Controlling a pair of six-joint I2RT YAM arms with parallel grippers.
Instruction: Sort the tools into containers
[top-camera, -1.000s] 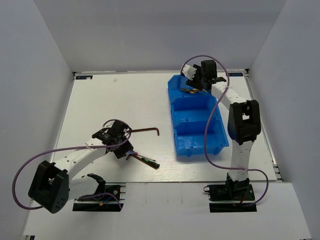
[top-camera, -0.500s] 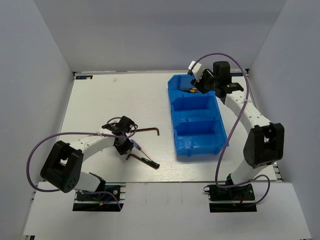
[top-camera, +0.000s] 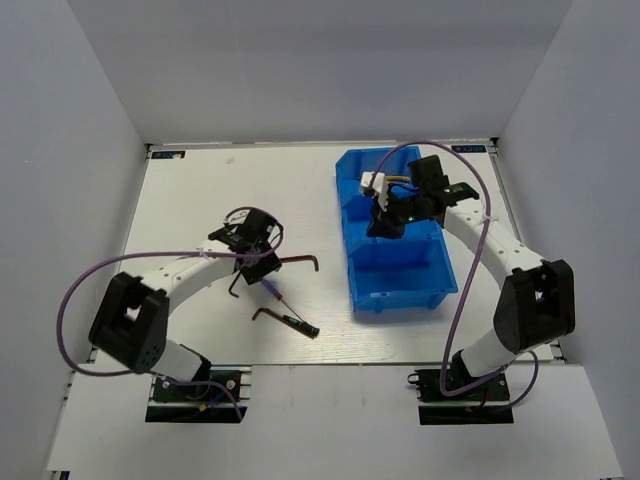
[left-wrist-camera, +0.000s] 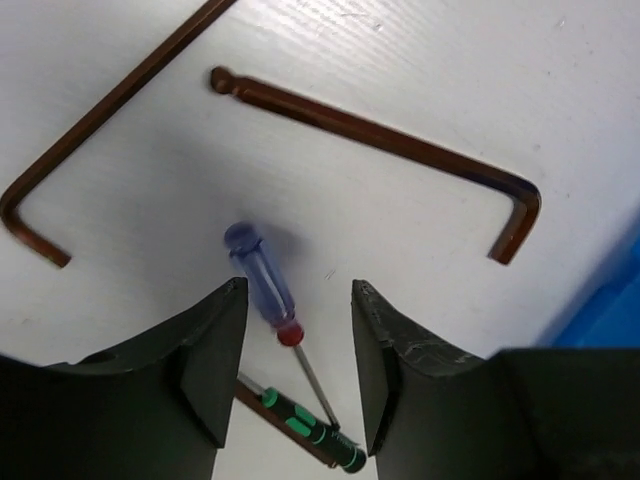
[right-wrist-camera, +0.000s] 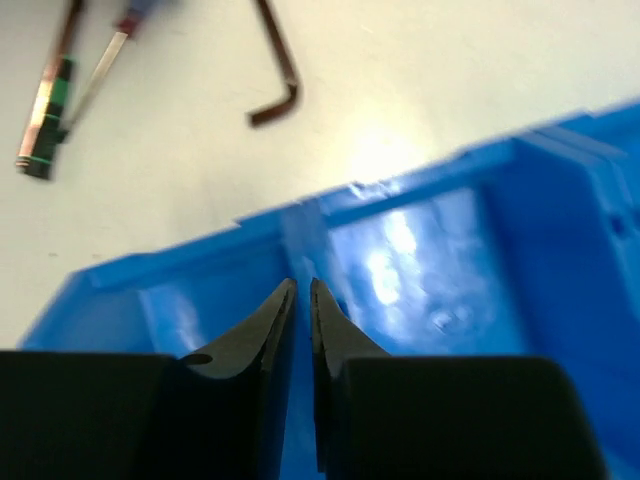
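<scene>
The left gripper (left-wrist-camera: 297, 300) hangs open astride the blue-red screwdriver (left-wrist-camera: 262, 287), which lies on the table left of the containers (top-camera: 400, 272). The thin round handle could roll or pinch out crooked. Its tip ends right at the dark screwdriver (left-wrist-camera: 312, 432), which might get dragged along. The right gripper (right-wrist-camera: 300, 290), all but clenched on nothing, hovers over the containers' inner wall and could knock it. Left of the containers lie 3 hex keys (left-wrist-camera: 370, 130) and 2 screwdrivers. The containers have 3 compartments (I cannot count any pliers).
</scene>
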